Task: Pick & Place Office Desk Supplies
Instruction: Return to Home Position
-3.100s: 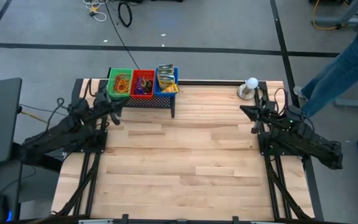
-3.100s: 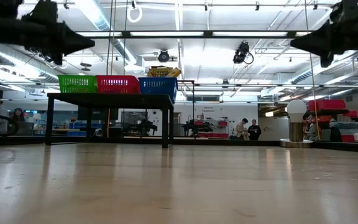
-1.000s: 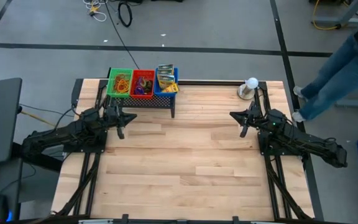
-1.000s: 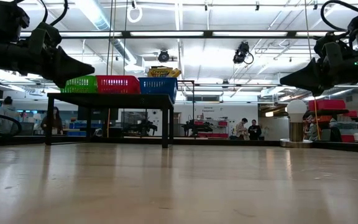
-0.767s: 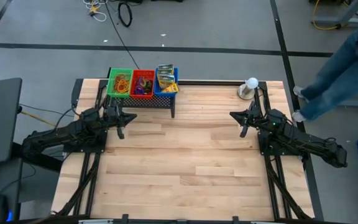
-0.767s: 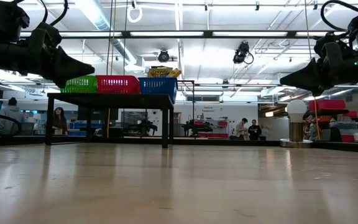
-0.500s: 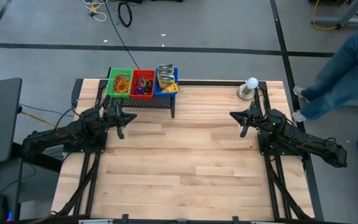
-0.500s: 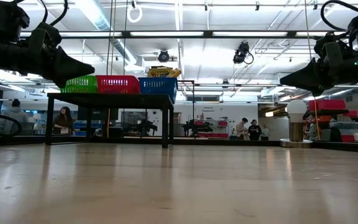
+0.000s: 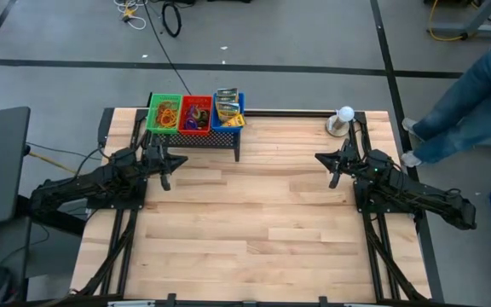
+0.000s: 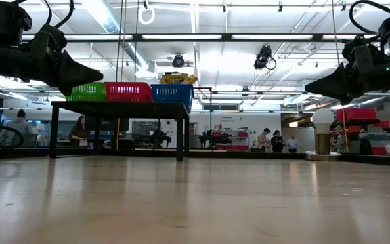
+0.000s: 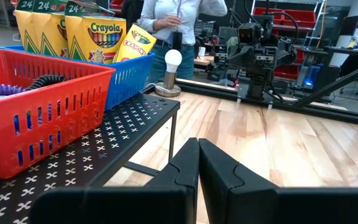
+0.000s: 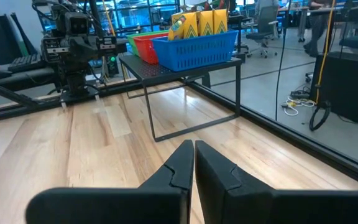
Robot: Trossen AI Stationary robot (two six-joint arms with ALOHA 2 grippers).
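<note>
High view: no loose supplies show on the wooden table (image 9: 254, 213). Rubber bands (image 9: 165, 113) and crayon boxes (image 9: 227, 106) sit in bins on the rack (image 9: 196, 136) at 11 o'clock, so sorting looks finished. The left gripper (image 9: 170, 161) hovers at 10 o'clock, the right gripper (image 9: 320, 159) at 2.

Low view: yellow box tops poke above the blue bin (image 10: 172, 93).

Wrist views: most boxes stand upright, long axis vertical. Both grippers are pinched closed, empty.

At eleven o'clock on the table (image 9: 254, 239) a rack (image 9: 199, 139) carries three bins (image 9: 196, 98) abreast; crayon boxes (image 9: 227, 106) in the one nearest twelve; light bulb at one o'clock
</note>
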